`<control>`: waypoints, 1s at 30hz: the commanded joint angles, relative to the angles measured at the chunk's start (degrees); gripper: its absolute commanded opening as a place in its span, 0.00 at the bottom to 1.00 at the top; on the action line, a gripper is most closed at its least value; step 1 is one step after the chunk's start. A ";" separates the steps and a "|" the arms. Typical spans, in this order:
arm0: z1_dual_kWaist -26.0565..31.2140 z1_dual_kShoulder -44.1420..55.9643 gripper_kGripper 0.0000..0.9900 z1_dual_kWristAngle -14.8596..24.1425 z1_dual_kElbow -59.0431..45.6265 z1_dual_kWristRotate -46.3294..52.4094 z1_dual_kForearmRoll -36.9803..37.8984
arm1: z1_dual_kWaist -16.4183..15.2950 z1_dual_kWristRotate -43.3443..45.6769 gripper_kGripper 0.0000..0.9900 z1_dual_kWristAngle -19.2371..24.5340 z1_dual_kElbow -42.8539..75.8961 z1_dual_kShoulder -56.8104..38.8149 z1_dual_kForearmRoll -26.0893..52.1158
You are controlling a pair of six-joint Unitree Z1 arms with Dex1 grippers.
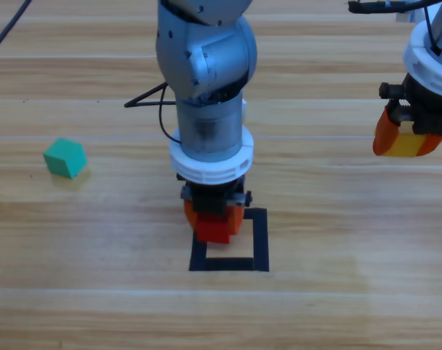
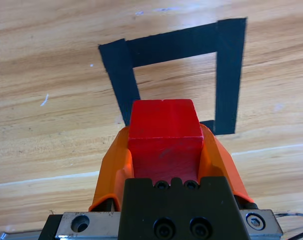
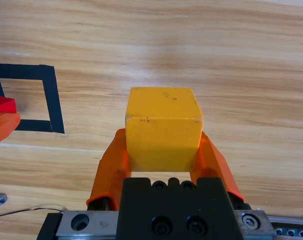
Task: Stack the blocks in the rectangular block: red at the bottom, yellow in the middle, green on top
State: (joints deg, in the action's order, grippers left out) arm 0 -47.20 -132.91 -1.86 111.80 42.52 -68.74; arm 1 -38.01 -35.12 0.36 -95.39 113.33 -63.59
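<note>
The wooden bench [image 1: 338, 240] carries the black tape frame [image 1: 260, 240] near its front, with the green cube [image 1: 65, 157] lying well apart to the left. The left pincer [image 1: 214, 219] pinches the red cube [image 1: 214, 231] over the frame's rear left corner; the right pincer [image 1: 407, 140] waits at the right edge, pinching the yellow cube [image 1: 405, 146]. Placement of red is in hand: the next move likely requires centring it inside the frame, lowering and releasing.
</note>
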 commanded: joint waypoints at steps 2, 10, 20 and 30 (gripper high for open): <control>-1.14 -2.97 0.04 -0.43 1.58 0.81 -0.34 | 1.09 0.84 0.00 -0.01 2.05 -0.48 1.19; -1.14 -4.99 0.04 -1.39 3.51 7.49 -0.43 | 1.09 0.84 0.00 0.25 2.23 -0.48 1.45; -3.25 -5.87 0.05 -0.25 3.95 11.18 -0.08 | 0.92 0.84 0.00 0.43 2.32 -0.48 1.63; -4.13 -6.40 0.05 0.36 3.77 12.15 0.45 | 0.83 0.84 0.00 1.83 3.29 -0.22 3.30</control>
State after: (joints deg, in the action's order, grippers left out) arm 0 -49.95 -135.57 -2.27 114.94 54.03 -68.75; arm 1 -38.01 -34.95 1.27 -93.85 113.33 -61.67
